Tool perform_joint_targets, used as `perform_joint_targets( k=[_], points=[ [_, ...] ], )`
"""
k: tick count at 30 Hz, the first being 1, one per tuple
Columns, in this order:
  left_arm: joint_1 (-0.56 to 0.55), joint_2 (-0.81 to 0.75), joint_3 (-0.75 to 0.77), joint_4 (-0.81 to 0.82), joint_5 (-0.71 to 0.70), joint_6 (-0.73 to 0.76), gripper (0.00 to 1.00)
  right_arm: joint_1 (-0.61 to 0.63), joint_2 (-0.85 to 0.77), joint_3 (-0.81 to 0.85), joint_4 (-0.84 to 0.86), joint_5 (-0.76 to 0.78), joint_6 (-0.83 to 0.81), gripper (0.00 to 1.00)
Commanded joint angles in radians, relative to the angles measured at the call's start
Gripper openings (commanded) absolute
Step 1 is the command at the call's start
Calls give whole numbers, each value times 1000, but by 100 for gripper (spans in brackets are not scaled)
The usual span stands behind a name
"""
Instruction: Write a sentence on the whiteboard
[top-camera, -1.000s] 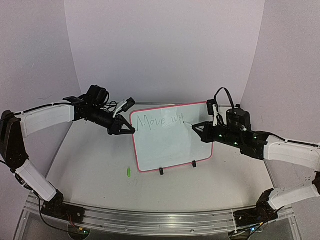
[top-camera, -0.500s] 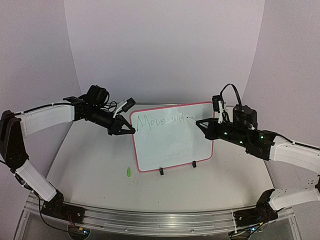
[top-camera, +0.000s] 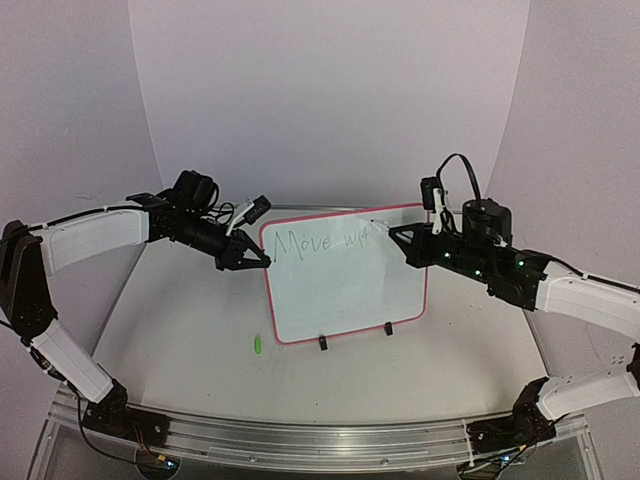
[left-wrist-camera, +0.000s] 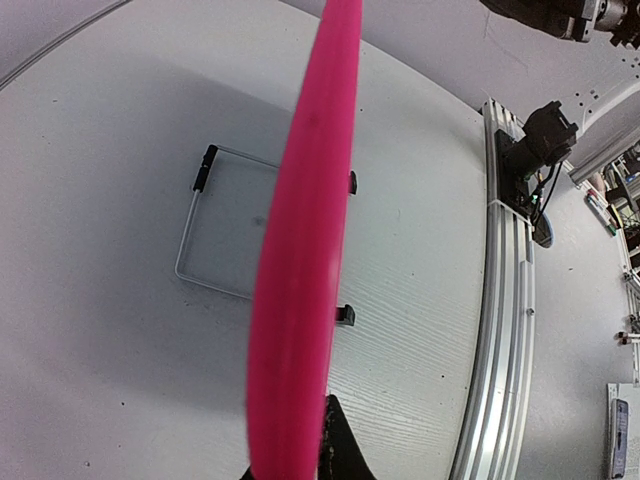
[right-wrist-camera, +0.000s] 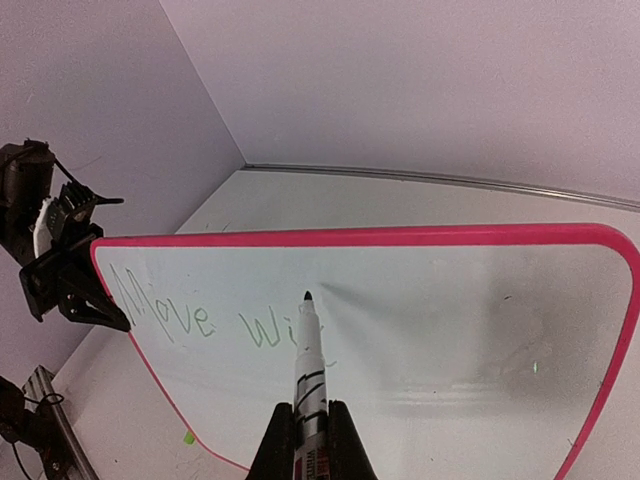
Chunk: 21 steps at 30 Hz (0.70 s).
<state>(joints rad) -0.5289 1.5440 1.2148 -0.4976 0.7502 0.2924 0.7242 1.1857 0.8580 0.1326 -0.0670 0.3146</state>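
Note:
The whiteboard (top-camera: 345, 285) with a pink-red frame stands tilted on its wire stand at the table's middle. Green writing (top-camera: 322, 242) reading "Move wi" and a further stroke runs along its top; it also shows in the right wrist view (right-wrist-camera: 200, 322). My left gripper (top-camera: 262, 260) is shut on the board's left edge, seen edge-on in the left wrist view (left-wrist-camera: 300, 260). My right gripper (top-camera: 397, 236) is shut on a white marker (right-wrist-camera: 308, 365), its tip (right-wrist-camera: 306, 296) at the board just right of the last letter.
A small green marker cap (top-camera: 257, 344) lies on the table left of the board's lower corner. The board's black clip feet (top-camera: 323, 343) rest on the table. An aluminium rail (top-camera: 300, 440) runs along the near edge. Curved white walls enclose the back.
My right gripper with the marker has moved up and to the right along the top line, and another green stroke has appeared after "wi". The left arm has not moved.

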Motion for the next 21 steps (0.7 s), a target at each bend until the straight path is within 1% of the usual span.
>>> perform_joint_targets(
  k=[1,8,21],
  points=[
    [6,19,5,-18,-71,48,0,-5,20,48,10,37,-19,0],
    [6,19,5,-19,-69,47,0,-4,27,30,9,46,-2,0],
    [6,21,7,-19,-68,47,0,-4,3,-61,-24,29,52,0]
  ],
)
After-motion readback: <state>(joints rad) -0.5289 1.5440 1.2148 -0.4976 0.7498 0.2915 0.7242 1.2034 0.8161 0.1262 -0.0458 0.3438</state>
